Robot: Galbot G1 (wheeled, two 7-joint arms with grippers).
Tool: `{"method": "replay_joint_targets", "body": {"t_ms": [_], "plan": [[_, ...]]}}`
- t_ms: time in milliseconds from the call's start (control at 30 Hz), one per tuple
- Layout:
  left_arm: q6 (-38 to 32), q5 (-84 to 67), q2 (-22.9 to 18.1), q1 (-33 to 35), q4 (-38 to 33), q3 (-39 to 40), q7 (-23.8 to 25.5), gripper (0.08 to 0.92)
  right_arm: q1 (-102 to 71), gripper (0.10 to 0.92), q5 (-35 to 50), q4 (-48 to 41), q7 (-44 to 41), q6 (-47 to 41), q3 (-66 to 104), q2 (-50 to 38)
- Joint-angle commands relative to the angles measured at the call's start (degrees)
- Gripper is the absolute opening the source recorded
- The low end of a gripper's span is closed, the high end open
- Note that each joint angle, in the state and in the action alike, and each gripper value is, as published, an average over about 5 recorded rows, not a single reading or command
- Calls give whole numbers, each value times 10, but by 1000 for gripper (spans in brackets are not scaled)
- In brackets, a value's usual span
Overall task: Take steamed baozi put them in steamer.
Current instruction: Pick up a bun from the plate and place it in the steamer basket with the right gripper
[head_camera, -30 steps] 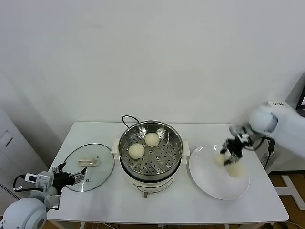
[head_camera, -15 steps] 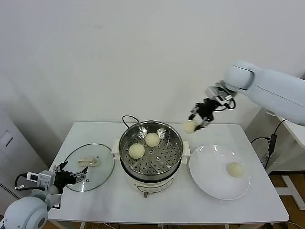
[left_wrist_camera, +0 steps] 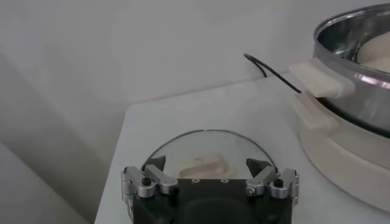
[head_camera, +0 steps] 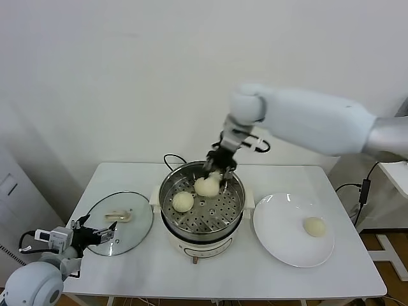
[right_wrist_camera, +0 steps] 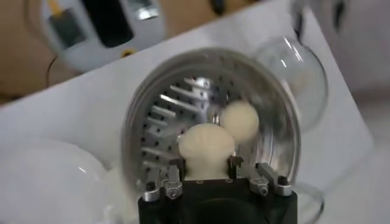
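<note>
— What does the room look like?

— A plain pale wall [head_camera: 127, 76] fills the whole back, bare and evenly lit, with no hard shadows on it.

— And the furniture?

— A white counter [head_camera: 127, 268] with rounded corners stands against that wall. To the left of it there is a pale cabinet or door panel [head_camera: 16, 191] with a small recessed handle. At the far right edge, part of a white stand or frame [head_camera: 389, 245] shows low by the floor, and a black cable [head_camera: 364, 191] hangs just beside the counter's right end.

— The floor?

— Only a brownish strip [head_camera: 398, 284] at lower right.
</note>
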Motion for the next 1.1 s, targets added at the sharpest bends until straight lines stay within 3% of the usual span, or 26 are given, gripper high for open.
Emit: {"method": "replay_joint_targets", "body": {"t_ms": [33,467,900,1100], "plan": [[-1,0,0,0,1,-1,1,823,-49,441,-116,32,-1,113,19,73],[-3,-1,2,4,3,-5,1,823,-102,441,-211,34,-6,122,33,55],[-3,-1,2,3,3,-5,1,823,-132,442,-239,38,7,94,40,43],[-2,-2,3,3,-2,-5,2,823,-133,560,-243,39,11,87,42,37]]}}
